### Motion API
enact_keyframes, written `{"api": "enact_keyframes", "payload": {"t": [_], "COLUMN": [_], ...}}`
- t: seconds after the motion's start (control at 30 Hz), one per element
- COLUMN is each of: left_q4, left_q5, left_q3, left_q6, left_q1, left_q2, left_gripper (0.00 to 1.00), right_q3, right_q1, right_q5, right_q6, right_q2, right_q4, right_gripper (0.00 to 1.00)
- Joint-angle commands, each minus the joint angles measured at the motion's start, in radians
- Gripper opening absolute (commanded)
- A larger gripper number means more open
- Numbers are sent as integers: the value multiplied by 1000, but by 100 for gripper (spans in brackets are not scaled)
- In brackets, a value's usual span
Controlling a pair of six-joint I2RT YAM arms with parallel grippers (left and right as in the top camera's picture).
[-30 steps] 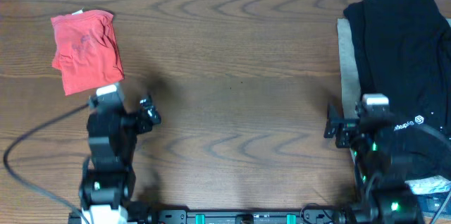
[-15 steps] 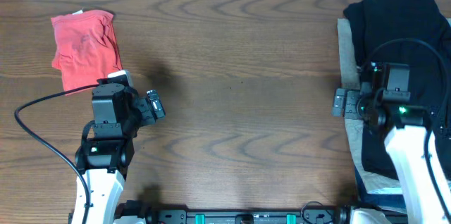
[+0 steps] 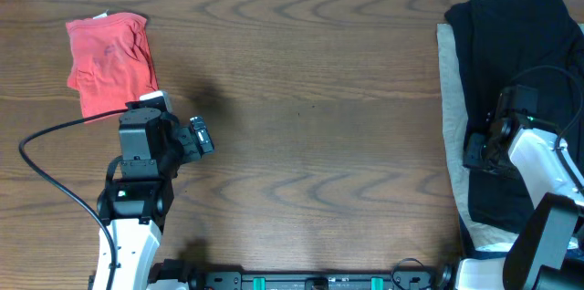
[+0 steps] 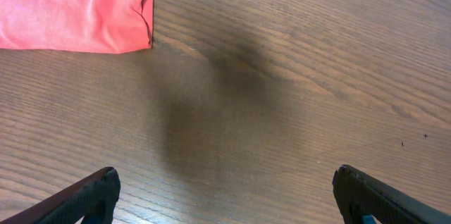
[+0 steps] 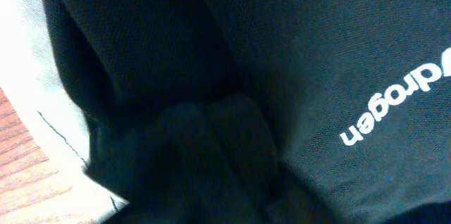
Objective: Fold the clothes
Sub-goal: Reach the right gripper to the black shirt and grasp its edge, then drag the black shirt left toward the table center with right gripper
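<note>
A folded red cloth (image 3: 109,64) lies at the far left of the table; its lower corner (image 4: 77,9) shows in the left wrist view. My left gripper (image 3: 146,108) hovers just below it, open over bare wood (image 4: 225,182), both fingertips (image 4: 106,185) wide apart with nothing between them. A black garment (image 3: 520,53) with white lettering (image 5: 394,104) is heaped at the right, on top of a pale grey cloth (image 3: 449,98). My right gripper (image 3: 484,153) is pressed down into the black garment's left edge. Black fabric bunches into a fold (image 5: 211,122) there and hides the fingers.
A black cable (image 3: 55,135) loops from the left arm over the table's left side. The pale cloth's edge (image 5: 28,76) and a strip of wood show at the left of the right wrist view. The table's far edge runs along the top.
The right arm swung out over the black garment and dropped onto its left edge. The left arm dipped slightly toward the red cloth, then held still.
</note>
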Motion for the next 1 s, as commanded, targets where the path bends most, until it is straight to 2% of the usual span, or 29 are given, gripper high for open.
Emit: {"api": "enact_keyframes", "payload": {"t": [0.0, 0.2, 0.3, 0.47, 0.57, 0.73, 0.83, 0.97], "left_q4": [-2, -2, -2, -2, 2, 2, 2, 2], "left_q5": [10, 10, 10, 10, 10, 10, 10, 10], "left_q3": [25, 25, 25, 25, 25, 25, 25, 25], "left_q6": [6, 6, 6, 6, 6, 6, 6, 6], "left_q1": [5, 5, 5, 5, 5, 5, 5, 5], "left_q2": [0, 0, 0, 0, 0, 0, 0, 0], "left_gripper": [98, 98, 98, 98, 98, 98, 98, 98], "right_q3": [15, 65, 101, 110, 109, 109, 109, 109], "right_q1": [-6, -6, -6, 22, 100, 350, 513, 712], "right_q5": [11, -121, -266, -786, -971, -994, -954, -787], "right_q6": [13, 8, 0, -138, -168, -143, -23, 163], "right_q2": [0, -87, -141, -201, -201, -198, -190, -173], "right_q4": [0, -58, -81, -89, -92, -22, 114, 344], "right_gripper": [1, 1, 2, 1, 1, 1, 1, 1]}}
